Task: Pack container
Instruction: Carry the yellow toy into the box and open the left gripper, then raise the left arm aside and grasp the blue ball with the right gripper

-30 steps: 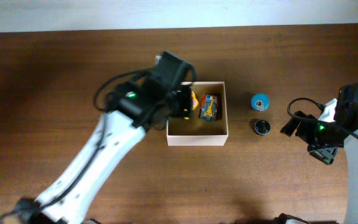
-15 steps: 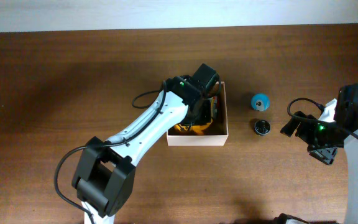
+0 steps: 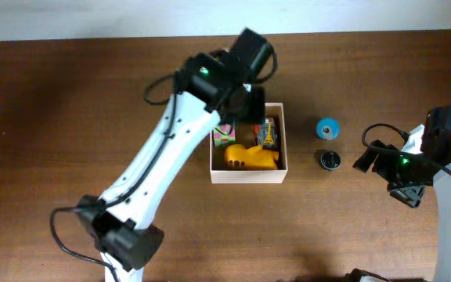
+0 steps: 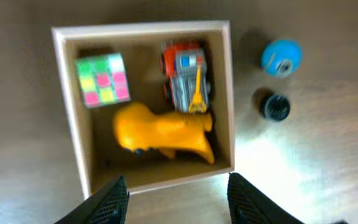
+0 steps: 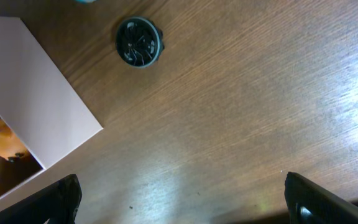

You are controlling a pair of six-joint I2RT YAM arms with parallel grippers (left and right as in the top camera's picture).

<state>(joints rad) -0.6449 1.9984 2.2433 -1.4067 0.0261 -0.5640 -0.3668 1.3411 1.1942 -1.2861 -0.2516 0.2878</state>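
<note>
Your container [image 3: 248, 175] sat on the bench [image 3: 69, 117] under the left gripper [image 4: 176, 200], jaws apart and empty, same on the right gripper [image 5: 182, 199]; it looked like light, flexy cardboard, so pinch a wall near a corner.

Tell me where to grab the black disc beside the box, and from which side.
Take the black disc across its round rim, straight down from above, probably with the right gripper. It lies flat on the table, apart from the box and the blue toy.
</note>
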